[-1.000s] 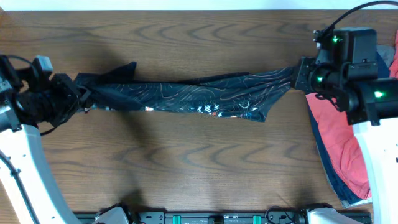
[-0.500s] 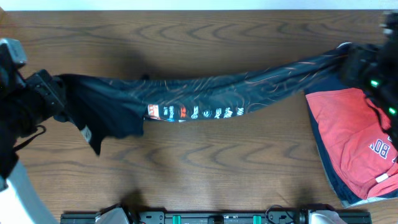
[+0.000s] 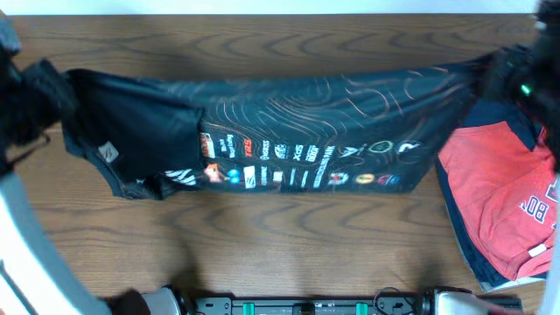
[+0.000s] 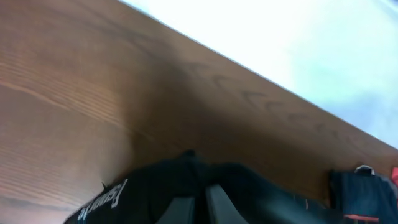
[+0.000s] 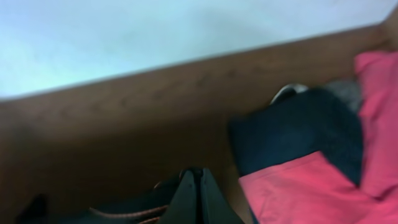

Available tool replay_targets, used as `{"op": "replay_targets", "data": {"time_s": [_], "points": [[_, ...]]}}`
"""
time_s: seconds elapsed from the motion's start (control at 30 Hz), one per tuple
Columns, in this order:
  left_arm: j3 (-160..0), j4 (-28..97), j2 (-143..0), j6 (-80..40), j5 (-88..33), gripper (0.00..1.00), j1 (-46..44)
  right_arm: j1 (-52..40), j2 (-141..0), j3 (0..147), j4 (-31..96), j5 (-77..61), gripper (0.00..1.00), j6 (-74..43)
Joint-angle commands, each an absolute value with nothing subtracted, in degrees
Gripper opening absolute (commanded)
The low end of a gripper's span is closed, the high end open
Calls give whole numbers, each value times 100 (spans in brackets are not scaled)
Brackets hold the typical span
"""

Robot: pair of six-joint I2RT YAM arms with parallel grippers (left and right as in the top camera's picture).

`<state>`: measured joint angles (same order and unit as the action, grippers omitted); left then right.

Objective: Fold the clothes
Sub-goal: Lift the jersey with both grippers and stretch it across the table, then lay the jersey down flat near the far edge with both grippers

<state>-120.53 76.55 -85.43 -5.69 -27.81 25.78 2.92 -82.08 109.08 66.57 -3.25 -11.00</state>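
The black jersey (image 3: 289, 122) with wavy contour lines and rows of colourful logos hangs stretched wide between my two grippers, held up above the wooden table (image 3: 289, 236). My left gripper (image 3: 54, 87) is shut on its left end; the left wrist view shows black cloth (image 4: 186, 186) pinched at the fingers (image 4: 202, 202). My right gripper (image 3: 494, 74) is shut on its right end; the right wrist view shows closed fingers (image 5: 196, 193) on dark cloth (image 5: 124, 211). Both arms are blurred.
A pile of red-and-navy garments (image 3: 503, 210) lies at the table's right edge, also visible in the right wrist view (image 5: 311, 186). A white surface (image 5: 155, 37) lies beyond the table's far edge. The arm bases (image 3: 306, 306) line the near edge.
Both grippers have risen and drawn apart. The jersey, bunched into a narrow strip between the grippers a second ago, now hangs spread open with its logos showing.
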Motion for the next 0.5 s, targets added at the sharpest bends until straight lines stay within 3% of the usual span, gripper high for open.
{"op": "replay_targets", "data": {"time_s": [0.0, 0.17, 0.47], "points": [[-12099, 7430, -9070, -469, -2698, 6, 2477, 244, -8759, 10945, 6567, -655, 1, -910], [-12099, 6495, -9797, -408, -2694, 6, 2091, 71, -9629, 10945, 5629, -674, 1, -888], [-12099, 2906, -10484, -1315, -2692, 6, 1765, 10, -10276, 10947, 1839, -405, 1, -2014]]}}
